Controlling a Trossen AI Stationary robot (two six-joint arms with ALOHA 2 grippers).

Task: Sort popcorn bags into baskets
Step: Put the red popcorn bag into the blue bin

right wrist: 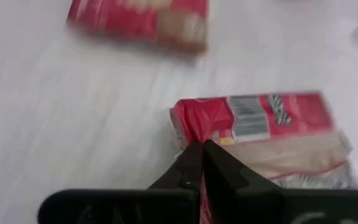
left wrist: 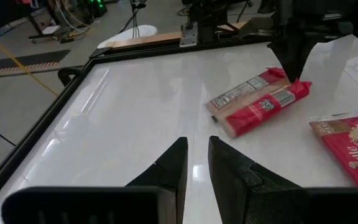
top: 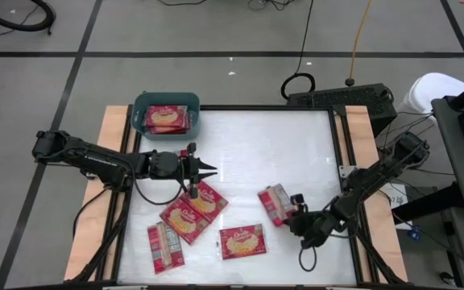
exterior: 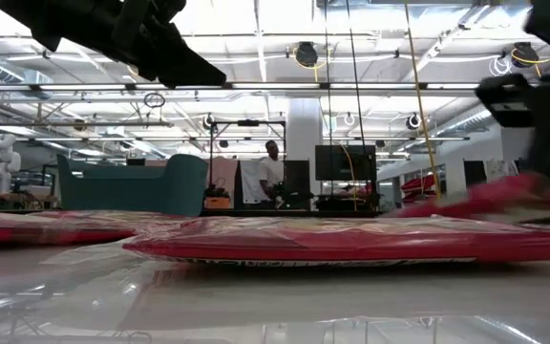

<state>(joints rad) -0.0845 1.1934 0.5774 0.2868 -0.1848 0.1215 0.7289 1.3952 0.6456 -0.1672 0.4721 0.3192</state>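
Several red popcorn bags lie flat on the white table: two overlapping (top: pixel 193 211), one pale back up (top: pixel 165 246), one (top: pixel 242 240) near the front. The teal basket (top: pixel 147 103) at the far left holds more bags (top: pixel 166 118). My right gripper (top: pixel 294 209) is shut on another bag (top: pixel 275 203) at the right front. My left gripper (top: pixel 209 171) hovers over the table's left half, pointing right; in the left wrist view its fingers (left wrist: pixel 196 163) stand a narrow gap apart with nothing between them. My right gripper pinches the end edge (right wrist: pixel 190 124) of the popcorn bag between its two fingers (right wrist: pixel 219 163). The fingers slant down from the table's right side. The bag sits tilted, its held end (exterior: pixel 514 194) raised and its other end low by the table.
A black frame (top: pixel 333 153) rims the white top, with wooden boards (top: pixel 111 161) outside it. Bare white surface (top: pixel 264 149) spreads over the middle and far right. A person (exterior: pixel 271 172) stands in the room beyond the table.
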